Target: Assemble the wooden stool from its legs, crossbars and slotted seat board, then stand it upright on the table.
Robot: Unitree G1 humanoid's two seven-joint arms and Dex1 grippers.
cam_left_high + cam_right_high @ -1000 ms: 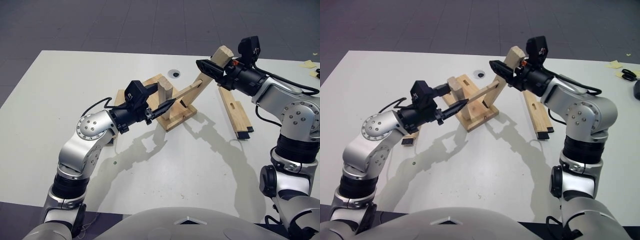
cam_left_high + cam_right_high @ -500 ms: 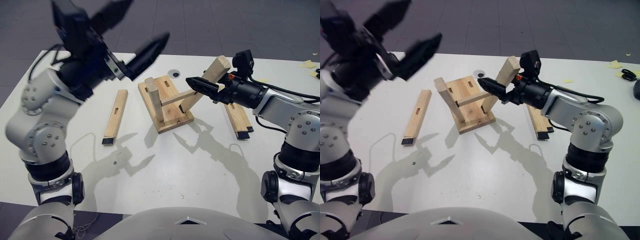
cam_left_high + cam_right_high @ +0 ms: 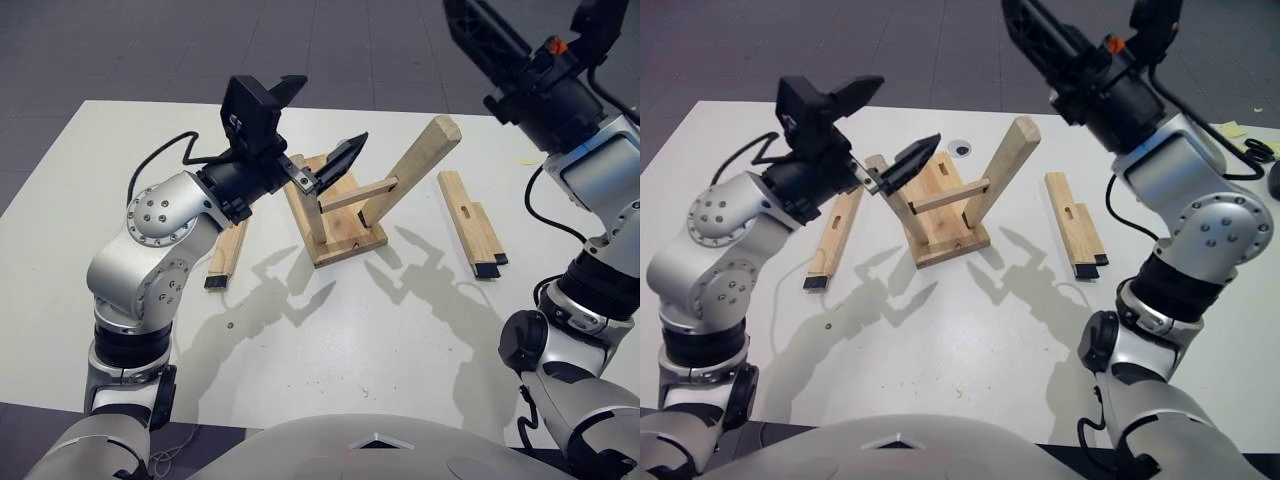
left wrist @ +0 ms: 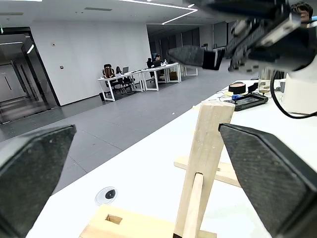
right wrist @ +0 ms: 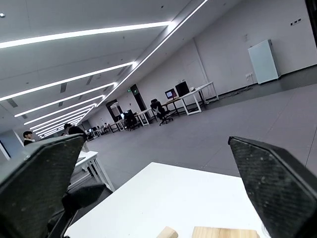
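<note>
**Both claws open, half-built stool mid-frame**

Your left claw (image 3: 318, 125) is spread wide and holds nothing. It hangs centre-left of frame, by the top of the short upright leg (image 3: 307, 205). That leg and a longer tilted leg (image 3: 415, 165) rise from the seat board (image 3: 350, 230), which lies flat on the table (image 3: 400, 340). A crossbar (image 3: 358, 194) joins the two legs.

Your right claw (image 5: 156, 140) is also spread wide and holds nothing. It is raised at upper right, well apart from the wood.

One loose leg (image 3: 225, 258) lies left of the board, partly under your left arm. Two loose pieces (image 3: 465, 215) lie side by side to the board's right.
</note>
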